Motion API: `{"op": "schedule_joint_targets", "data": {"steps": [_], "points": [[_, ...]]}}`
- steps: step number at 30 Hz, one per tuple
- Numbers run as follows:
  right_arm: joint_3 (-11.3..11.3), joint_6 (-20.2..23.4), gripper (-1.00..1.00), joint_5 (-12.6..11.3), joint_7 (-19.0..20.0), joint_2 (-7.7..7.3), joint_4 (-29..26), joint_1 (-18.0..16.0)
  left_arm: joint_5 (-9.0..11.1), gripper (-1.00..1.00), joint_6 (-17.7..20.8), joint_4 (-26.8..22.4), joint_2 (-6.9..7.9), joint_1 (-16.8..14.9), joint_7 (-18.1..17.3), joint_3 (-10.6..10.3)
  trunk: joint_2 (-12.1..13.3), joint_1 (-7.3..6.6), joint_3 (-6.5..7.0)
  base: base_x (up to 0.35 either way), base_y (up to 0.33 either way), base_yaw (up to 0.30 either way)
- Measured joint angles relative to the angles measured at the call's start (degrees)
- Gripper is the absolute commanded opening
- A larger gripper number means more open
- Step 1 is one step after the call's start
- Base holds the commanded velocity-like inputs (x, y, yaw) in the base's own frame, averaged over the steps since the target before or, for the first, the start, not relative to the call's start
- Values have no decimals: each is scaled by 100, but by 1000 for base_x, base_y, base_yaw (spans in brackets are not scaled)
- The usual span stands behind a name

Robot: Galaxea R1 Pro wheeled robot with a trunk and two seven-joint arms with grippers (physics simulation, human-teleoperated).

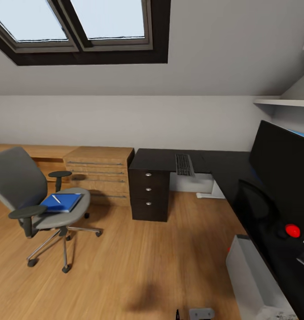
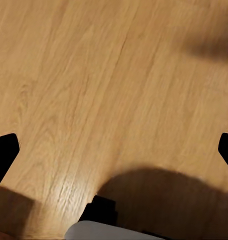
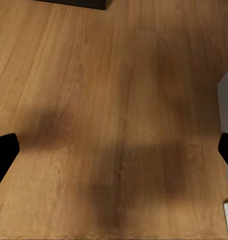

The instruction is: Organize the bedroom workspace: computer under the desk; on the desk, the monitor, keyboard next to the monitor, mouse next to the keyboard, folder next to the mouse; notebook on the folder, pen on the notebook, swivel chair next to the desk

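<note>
Folder [image 1: 61,202], bright blue, lies flat on the grey seat of the swivel chair [image 1: 18,182], with the pen [image 1: 56,199] resting on top. Chair stands on the light wood floor [image 1: 138,262], well apart from the black L-shaped worktop [image 1: 223,166]. Keyboard [image 1: 184,164] sits on the worktop's far arm, above the black three-drawer unit's side; a light-wood drawer chest [image 1: 100,174] stands just beside that unit. Monitor [image 1: 281,171] rises on the near arm of the worktop, red dot [image 1: 293,230] at its foot. Pale tower computer [image 1: 254,278] stands under that arm.

Left pincer [image 2: 114,150] hangs over bare floor, fingertips spread wide, nothing between them, far from the folder. Right pincer [image 3: 114,150] likewise spread wide and empty above floor, the computer's pale edge near one fingertip.
</note>
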Motion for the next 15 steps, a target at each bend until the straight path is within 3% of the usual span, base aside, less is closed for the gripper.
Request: {"op": "schedule_joint_targets", "data": {"steps": [10,15], "points": [[0,-6,100,0,0,0,0,0,2,100,0,0,0,0,-25,0,0,0,0,-338,-2,0],[-7,-6,100,0,-1,0,0,0,3,100,0,1,0,0,-27,-1,0,0,0,-316,-116,0]]}}
